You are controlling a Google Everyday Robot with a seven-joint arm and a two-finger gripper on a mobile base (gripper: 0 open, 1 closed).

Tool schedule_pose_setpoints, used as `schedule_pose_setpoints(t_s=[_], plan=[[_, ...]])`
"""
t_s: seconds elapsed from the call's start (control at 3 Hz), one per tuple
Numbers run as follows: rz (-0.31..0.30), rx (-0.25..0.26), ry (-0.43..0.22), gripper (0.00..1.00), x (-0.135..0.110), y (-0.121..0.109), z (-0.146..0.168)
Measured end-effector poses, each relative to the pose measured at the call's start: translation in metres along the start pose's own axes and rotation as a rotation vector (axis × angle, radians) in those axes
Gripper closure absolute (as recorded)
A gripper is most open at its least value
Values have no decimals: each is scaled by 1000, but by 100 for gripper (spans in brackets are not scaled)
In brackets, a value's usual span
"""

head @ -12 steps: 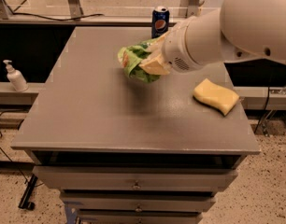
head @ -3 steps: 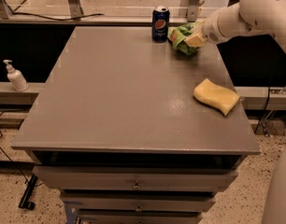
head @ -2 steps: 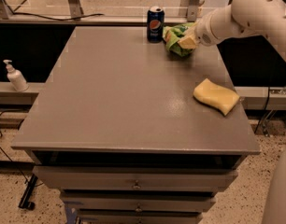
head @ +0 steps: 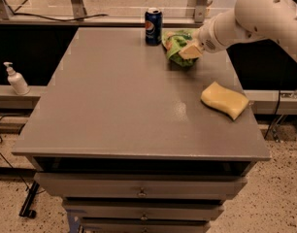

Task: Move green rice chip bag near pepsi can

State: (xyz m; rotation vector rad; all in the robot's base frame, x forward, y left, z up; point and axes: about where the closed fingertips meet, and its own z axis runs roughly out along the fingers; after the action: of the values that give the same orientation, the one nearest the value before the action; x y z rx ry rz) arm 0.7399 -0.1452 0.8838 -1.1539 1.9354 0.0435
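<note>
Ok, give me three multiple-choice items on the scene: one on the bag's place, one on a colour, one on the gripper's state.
1. Where is the green rice chip bag?
A) beside the pepsi can, far side of the table
B) front left corner
C) on the floor
2. What colour is the sponge?
A) pink
B) yellow
C) blue
3. What is the gripper doing?
A) hanging open over the sponge
B) resting on the floor
C) open at the green rice chip bag
Answers: 1 A, the bag is just right of the can; 2 B, plainly yellow; 3 C, it has let go of the bag.
</note>
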Motion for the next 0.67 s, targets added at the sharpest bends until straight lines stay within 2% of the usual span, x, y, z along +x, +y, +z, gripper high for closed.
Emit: schedule_pose_setpoints(t_s=[0.33, 0.67], plan=[[1, -3, 8, 0, -3, 8, -8], [0, 4, 2, 0, -11, 10, -23]])
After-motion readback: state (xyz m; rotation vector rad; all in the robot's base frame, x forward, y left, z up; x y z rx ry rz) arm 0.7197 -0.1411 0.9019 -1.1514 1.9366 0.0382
